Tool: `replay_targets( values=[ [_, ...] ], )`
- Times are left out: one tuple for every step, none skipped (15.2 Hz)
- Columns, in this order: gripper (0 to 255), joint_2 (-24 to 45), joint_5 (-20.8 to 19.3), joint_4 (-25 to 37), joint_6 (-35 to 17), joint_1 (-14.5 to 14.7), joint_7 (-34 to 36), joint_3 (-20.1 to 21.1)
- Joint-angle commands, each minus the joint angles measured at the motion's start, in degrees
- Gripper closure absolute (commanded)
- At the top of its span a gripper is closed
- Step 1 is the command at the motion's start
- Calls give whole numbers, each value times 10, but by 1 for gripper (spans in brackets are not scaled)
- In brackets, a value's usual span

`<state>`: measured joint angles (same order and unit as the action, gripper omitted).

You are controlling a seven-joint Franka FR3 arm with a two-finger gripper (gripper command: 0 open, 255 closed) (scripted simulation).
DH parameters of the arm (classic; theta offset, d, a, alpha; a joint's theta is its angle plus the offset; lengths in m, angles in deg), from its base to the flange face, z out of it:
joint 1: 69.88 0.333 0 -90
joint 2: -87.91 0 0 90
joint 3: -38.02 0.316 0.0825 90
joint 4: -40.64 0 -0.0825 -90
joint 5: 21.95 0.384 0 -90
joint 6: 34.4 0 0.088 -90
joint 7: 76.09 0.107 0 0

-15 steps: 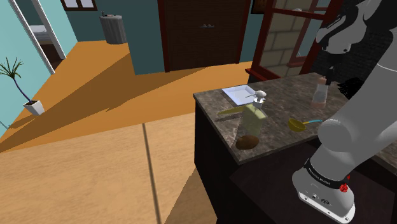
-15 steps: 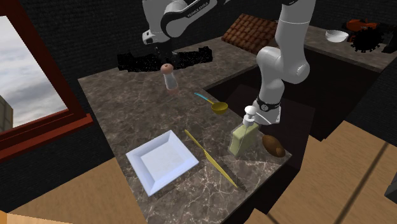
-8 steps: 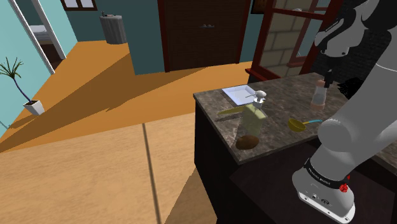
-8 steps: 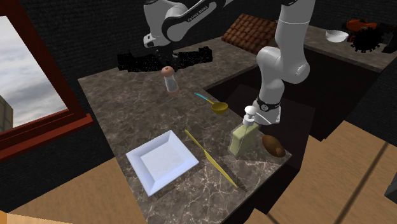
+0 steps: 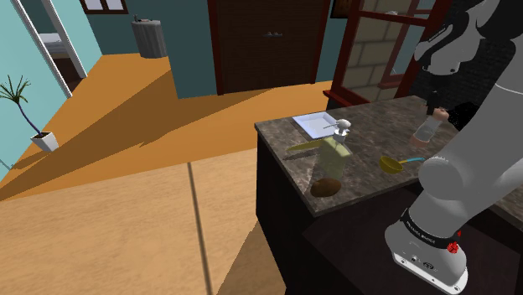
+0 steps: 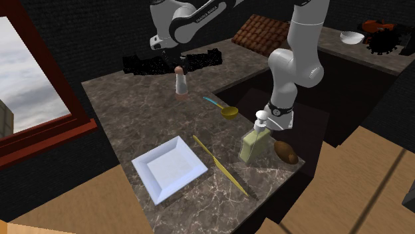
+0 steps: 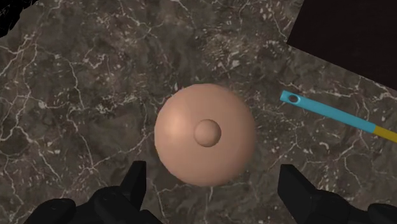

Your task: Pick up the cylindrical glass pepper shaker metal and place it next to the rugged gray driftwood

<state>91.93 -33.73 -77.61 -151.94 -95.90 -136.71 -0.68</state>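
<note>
Pink-capped pepper shaker (image 7: 205, 133) sits tilted between the hand's (image 7: 213, 173) spread fingers, lined up for a top-down grab.

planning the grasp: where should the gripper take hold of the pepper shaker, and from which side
Come from straight above and clamp the pepper shaker on its body just below the domed pinkish cap; the dome itself would probably slip. The wrist view looks down its axis, with the open fingers of the gripper apart on either side. In the shoulder view it seems to lean, so close gently.
</note>
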Motion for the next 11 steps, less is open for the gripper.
replay_targets(
  values=[
    [0, 0, 0, 0, 0, 0, 0, 0],
    [0, -7, -3, 13, 19, 3, 2, 2],
    [0, -14, -5, 26, 39, 6, 4, 3],
    [0, -19, -7, 40, 58, 8, 6, 5],
    [0, -23, -8, 52, 73, 10, 7, 7],
    [0, -23, -8, 52, 73, 10, 7, 7],
    [0, -23, -8, 52, 73, 10, 7, 7],
    [0, -23, -8, 52, 73, 10, 7, 7],
    [0, -23, -8, 52, 73, 10, 7, 7],
    [0, -23, -8, 52, 73, 10, 7, 7],
    [0, -23, -8, 52, 73, 10, 7, 7]
  ],
)
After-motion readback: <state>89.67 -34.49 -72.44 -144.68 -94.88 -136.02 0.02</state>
